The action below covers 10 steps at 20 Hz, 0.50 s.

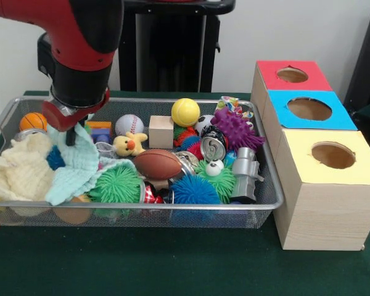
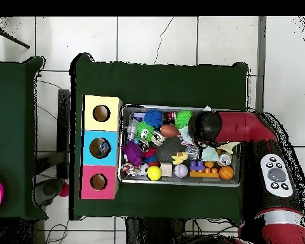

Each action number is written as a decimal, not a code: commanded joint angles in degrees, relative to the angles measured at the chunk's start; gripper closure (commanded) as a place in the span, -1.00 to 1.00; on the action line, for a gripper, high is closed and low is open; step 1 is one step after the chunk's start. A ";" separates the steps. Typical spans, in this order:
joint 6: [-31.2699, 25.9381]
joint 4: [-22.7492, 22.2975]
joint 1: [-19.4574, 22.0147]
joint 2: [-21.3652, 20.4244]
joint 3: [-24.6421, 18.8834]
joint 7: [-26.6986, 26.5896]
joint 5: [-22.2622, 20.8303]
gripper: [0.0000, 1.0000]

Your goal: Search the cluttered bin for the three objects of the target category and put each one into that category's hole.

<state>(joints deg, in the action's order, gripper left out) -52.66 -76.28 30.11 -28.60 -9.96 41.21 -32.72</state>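
Note:
A wire mesh bin (image 1: 142,204) holds a jumble of toys and cloths. My gripper (image 1: 66,126) is low over the bin's left end, shut on the top of a pale teal cloth (image 1: 77,163), which peaks up to it. A cream cloth (image 1: 18,169) lies bunched just left of it. Right of the bin stand three wooden boxes with a round hole in each lid: red (image 1: 268,71), blue (image 1: 277,102) and yellow (image 1: 296,145). In the overhead view the arm's wrist (image 2: 204,126) covers the gripper, and the teal cloth (image 2: 210,153) shows beside it.
Around the cloths lie a basketball (image 1: 32,121), baseball (image 1: 129,124), yellow ball (image 1: 185,111), wooden block (image 1: 161,131), toy duck (image 1: 129,144), football (image 1: 157,163), can (image 1: 213,147), purple spiky toy (image 1: 235,129) and green spiky ball (image 1: 116,184). A black stand (image 1: 166,49) rises behind the bin.

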 commanded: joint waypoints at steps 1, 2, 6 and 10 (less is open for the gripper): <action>4.09 4.23 -1.61 0.71 1.74 0.74 -8.43 1.00; 4.23 4.24 -1.60 0.68 1.68 0.78 -8.57 1.00; 4.34 4.06 -1.38 0.47 1.10 1.25 -8.82 1.00; 4.85 4.00 -0.88 0.27 0.51 1.48 -8.95 1.00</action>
<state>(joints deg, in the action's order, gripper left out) -51.24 -73.78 29.29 -28.94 -9.10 41.21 -38.18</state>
